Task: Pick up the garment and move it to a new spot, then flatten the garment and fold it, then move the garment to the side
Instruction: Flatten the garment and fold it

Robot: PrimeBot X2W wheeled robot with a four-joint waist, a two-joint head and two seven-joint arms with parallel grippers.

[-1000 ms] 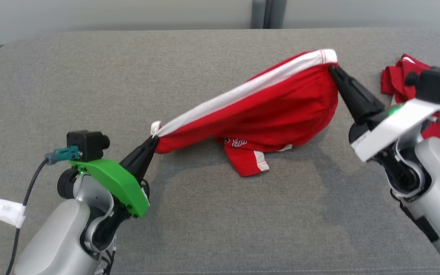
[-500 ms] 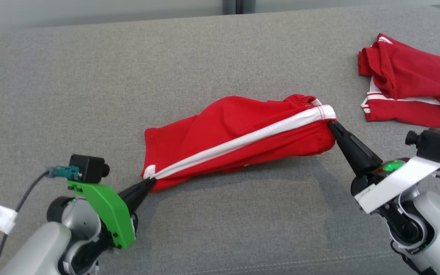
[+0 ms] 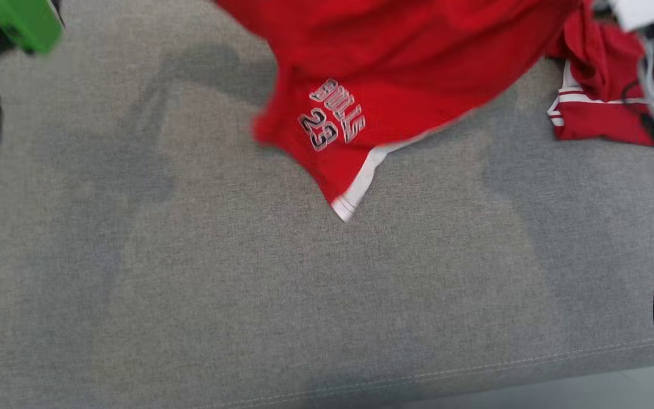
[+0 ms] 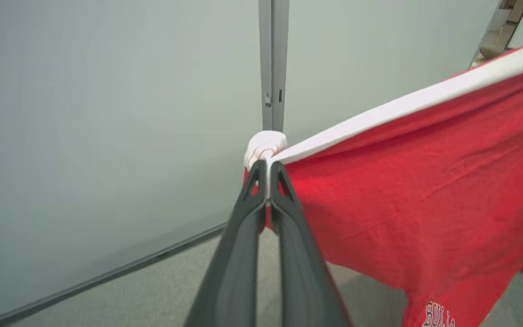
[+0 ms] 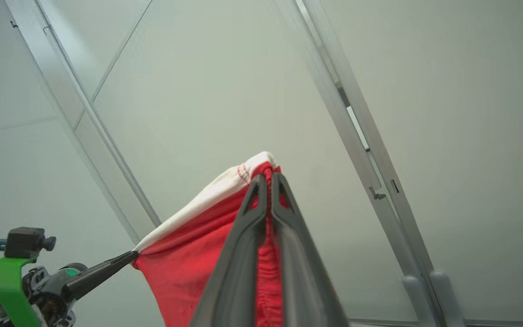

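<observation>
Left end effector (image 4: 266,164) and right end effector (image 5: 267,178) are pinching both ends of the waistband (image 4: 402,97) on limp, probably light basketball shorts (image 3: 418,45).

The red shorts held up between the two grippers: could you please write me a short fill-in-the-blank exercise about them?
1. The number printed on the red shorts beneath the word BULLS is ___.
2. The left gripper pinches one end of the ___ waistband.
3. The right gripper is ___ on the waistband's other end.
4. A second red garment lies on the grey cushion on the robot's ___ side.

Missing words: 23; white; shut; right.
</observation>
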